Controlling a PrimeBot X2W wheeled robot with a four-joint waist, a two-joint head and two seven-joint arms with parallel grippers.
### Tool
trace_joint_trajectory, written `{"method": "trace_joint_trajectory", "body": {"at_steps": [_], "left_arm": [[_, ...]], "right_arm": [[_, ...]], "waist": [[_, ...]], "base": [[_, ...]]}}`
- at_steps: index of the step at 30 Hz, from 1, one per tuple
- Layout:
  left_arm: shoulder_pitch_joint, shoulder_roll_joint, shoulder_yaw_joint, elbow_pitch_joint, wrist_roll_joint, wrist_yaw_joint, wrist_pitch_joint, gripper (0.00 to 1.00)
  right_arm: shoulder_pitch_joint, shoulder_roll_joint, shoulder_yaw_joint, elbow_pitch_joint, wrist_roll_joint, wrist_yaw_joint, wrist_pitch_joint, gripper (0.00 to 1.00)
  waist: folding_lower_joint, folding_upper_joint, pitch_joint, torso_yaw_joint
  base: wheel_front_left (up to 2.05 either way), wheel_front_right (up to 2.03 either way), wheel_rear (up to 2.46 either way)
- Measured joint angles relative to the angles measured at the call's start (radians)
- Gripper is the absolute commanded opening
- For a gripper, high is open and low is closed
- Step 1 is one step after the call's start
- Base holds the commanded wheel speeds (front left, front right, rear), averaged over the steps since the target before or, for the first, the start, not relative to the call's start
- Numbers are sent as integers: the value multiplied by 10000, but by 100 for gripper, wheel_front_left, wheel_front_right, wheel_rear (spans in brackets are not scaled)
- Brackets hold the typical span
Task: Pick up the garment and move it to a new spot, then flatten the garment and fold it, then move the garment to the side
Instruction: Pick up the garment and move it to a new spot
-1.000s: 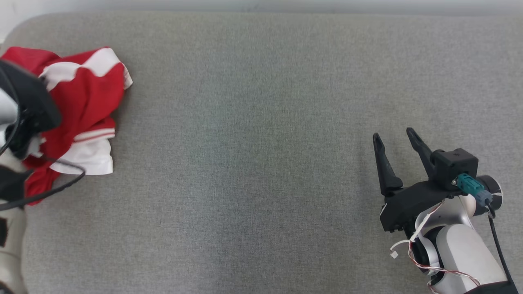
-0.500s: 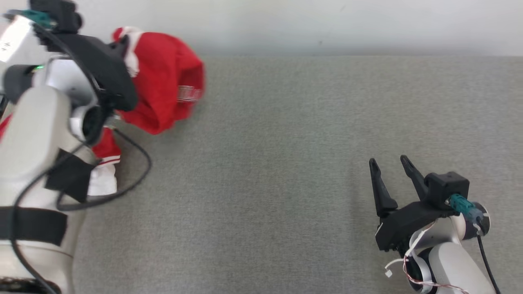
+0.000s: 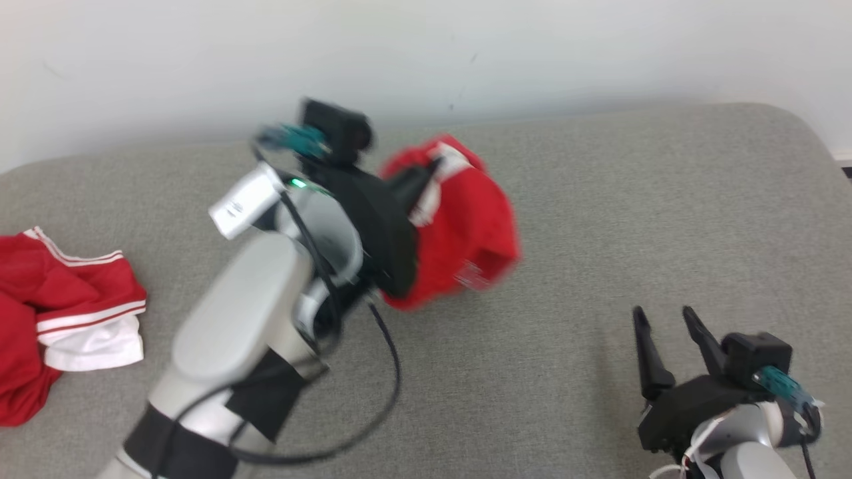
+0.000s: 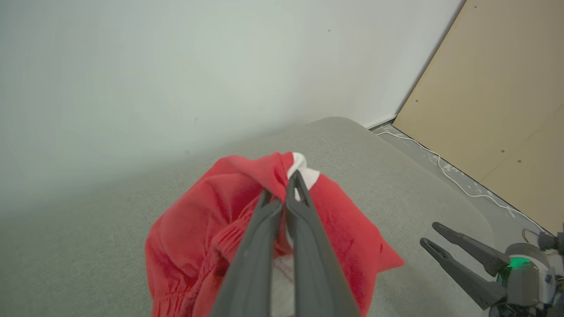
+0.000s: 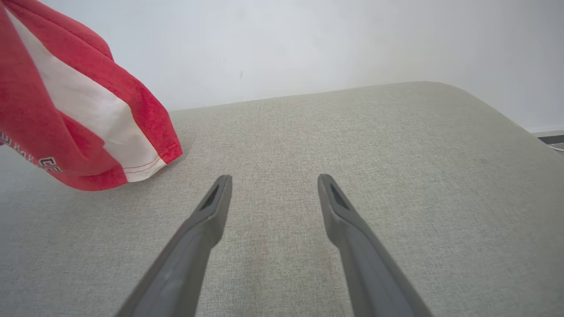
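Our left arm (image 3: pixel 246 313) stretches out over the middle of the grey cushion (image 3: pixel 599 219), and the left gripper (image 4: pixel 282 193) is pinched tight on a fold of the red and white garment (image 3: pixel 466 246). The garment hangs bunched from its tips towards the far side. Our right gripper (image 3: pixel 662 313) sits near right, spread wide and empty, well apart from it. A second red garment (image 3: pixel 60 313) lies crumpled at the left.
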Motion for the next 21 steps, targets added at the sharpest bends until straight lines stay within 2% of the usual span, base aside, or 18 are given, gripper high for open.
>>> {"method": "trace_joint_trajectory", "body": {"at_steps": [8,11,14,17,21], "left_arm": [[1104,-117,-926,-1484,-336,0,-178,0],[1707,-123,-1141,-1538,-288,0,-178,0],[2162,42,-1630,-1118,374,13,-180,0],[2302,518,-1935,-585,1035,69,-267,0],[2352,1457,-2161,188,1651,146,-267,0]], "right_arm": [[314,-50,-288,-169,117,-75,-171,100],[326,-35,-272,-259,132,-77,-182,100],[299,-6,-198,-313,132,-77,-182,100],[273,2,-140,-359,132,-77,-184,100],[257,4,-98,-416,132,-77,-184,100]], "waist": [[0,0,-135,-100],[0,0,-81,-61],[1,2,22,-41],[1,1,110,-32],[2,2,224,-48]], "base": [[0,0,0],[0,0,0],[0,0,0],[0,0,0],[0,0,0]]}}
